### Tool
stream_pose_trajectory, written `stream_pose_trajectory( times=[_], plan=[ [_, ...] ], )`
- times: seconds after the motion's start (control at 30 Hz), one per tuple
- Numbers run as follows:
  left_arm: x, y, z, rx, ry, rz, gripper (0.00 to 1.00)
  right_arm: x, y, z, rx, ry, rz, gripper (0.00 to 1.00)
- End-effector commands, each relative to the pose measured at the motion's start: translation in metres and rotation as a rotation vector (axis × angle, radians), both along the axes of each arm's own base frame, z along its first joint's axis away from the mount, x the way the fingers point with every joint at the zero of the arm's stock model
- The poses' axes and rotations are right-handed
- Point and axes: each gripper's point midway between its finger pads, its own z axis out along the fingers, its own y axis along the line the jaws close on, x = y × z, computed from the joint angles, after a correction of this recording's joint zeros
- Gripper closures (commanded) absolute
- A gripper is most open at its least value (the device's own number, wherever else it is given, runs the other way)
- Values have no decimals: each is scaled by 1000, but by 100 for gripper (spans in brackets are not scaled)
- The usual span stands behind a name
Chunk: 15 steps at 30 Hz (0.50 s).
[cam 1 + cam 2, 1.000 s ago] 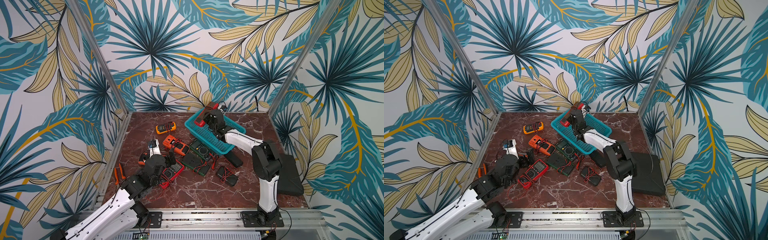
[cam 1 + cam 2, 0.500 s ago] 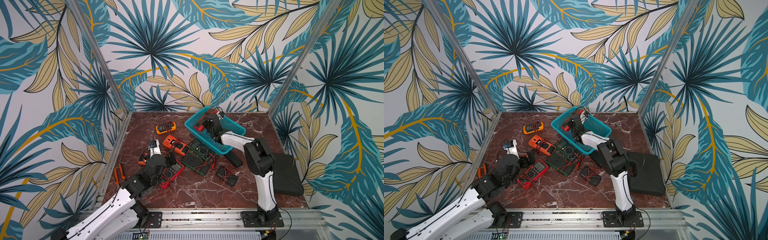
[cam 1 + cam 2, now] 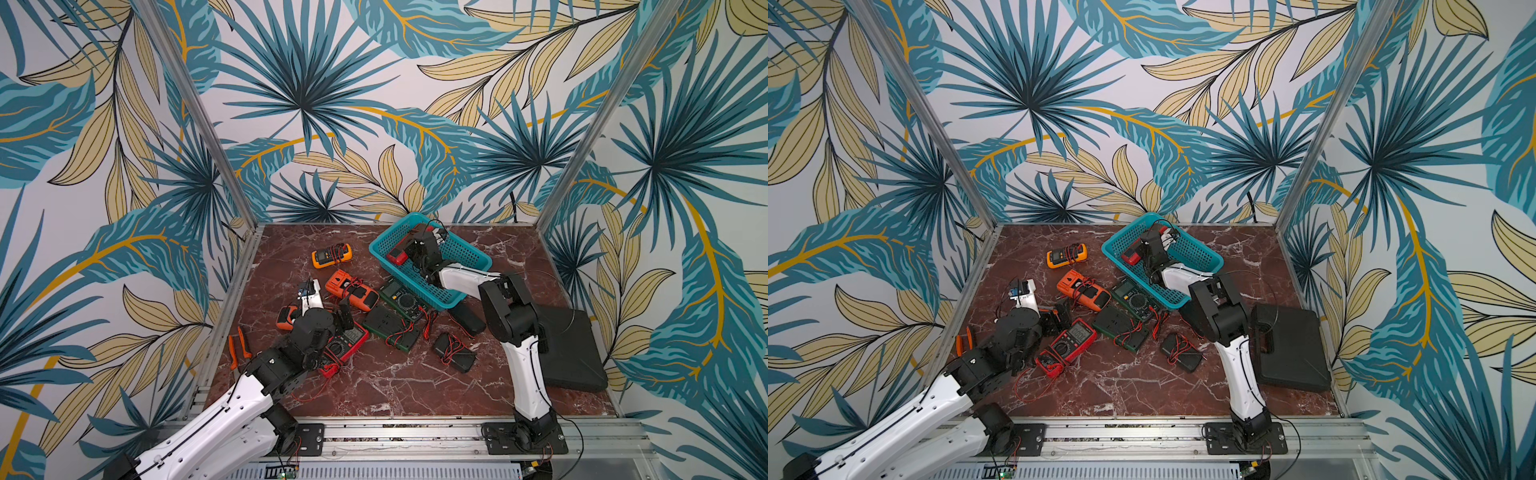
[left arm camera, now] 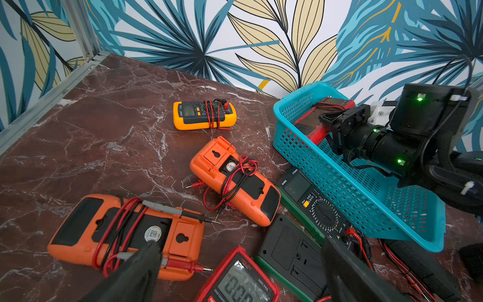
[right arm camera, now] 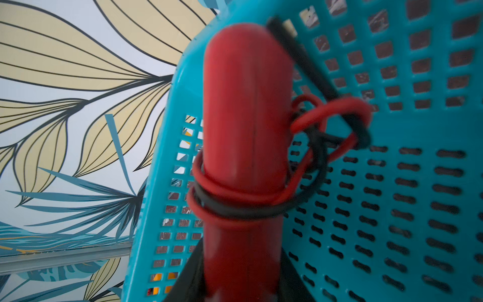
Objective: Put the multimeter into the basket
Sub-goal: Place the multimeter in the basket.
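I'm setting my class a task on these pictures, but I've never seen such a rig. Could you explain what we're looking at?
These are two robot arms at a marble table. Two pictures look down from overhead, side by side; the other two come from a camera on each arm's wrist. Multimeters wrapped in their leads lie on the table, one a yellow meter, near a teal basket and a black case. The right tool is shut on a red multimeter, held in the basket. The left tool is open and empty, over a second red meter.
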Motion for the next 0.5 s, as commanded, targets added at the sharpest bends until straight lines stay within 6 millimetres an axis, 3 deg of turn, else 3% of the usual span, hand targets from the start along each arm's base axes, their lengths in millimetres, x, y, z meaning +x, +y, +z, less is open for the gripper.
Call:
stream_pose_trajectory(
  times=[0.0,0.17,0.33,0.47],
  plan=[
    [1,-2,-5,-12,13,-2,0,10,4,18,50,-27,-7,88],
    [2,-4,-7,-16,20,-9,0,8,-1,11,29,9,-1,69],
    [2,-5,-6,-19,16,-12,0,2,-10,2,-29,75,-4,36],
    [2,-6,-6,-21,19,-14,0,-2,-15,-2,-73,121,11,24]
  ],
)
